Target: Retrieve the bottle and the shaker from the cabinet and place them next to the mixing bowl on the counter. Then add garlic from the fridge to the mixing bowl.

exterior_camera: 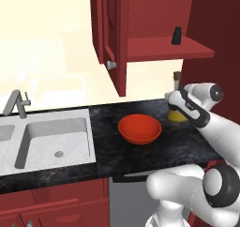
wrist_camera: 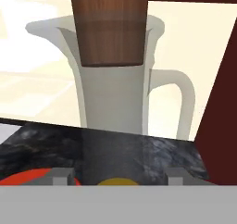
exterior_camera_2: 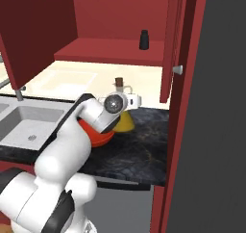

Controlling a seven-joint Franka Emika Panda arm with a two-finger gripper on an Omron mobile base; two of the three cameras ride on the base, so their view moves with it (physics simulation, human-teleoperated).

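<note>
The white arm rises from the base, bends at its elbow and reaches forward – its gripper [wrist_camera: 111, 177] level, jaws partly apart, astride a clear neck.

Flat, even rendered light is filling all three views. The pale wall [exterior_camera: 51, 52] at upper left is glowing almost washed out, while the cabinet [exterior_camera: 154, 15] interior is sitting in deeper shade. The bowl [exterior_camera: 139, 129] is showing a soft sheen. The close bottle [wrist_camera: 113, 75] is looking slightly soft, its edges blocky.
</note>
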